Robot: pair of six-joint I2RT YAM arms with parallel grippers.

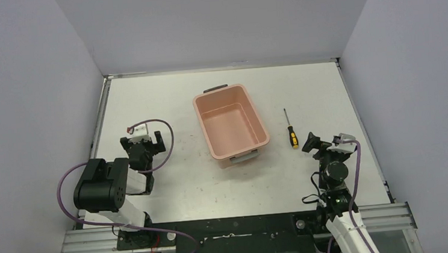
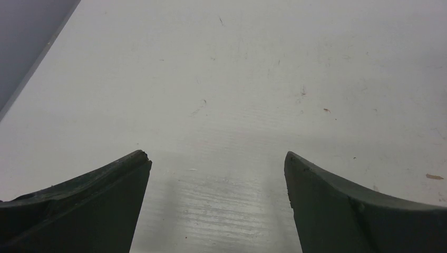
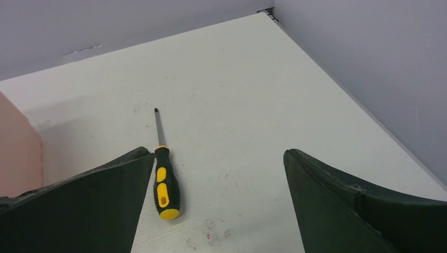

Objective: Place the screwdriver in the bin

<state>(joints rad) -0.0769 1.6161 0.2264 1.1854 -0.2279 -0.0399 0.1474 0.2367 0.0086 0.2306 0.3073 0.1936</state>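
Note:
The screwdriver, slim with a black-and-yellow handle, lies on the white table just right of the bin, handle toward me. The salmon-pink bin stands empty at the table's middle. My right gripper is open, low over the table, just right of and nearer than the screwdriver's handle. In the right wrist view the screwdriver lies beside the left finger, between the open fingers; the right gripper holds nothing. My left gripper is open and empty left of the bin; the left wrist view shows only bare table between its fingertips.
Grey walls enclose the table on three sides. The right wall runs close beside my right gripper. A corner of the bin's wall shows at the left edge of the right wrist view.

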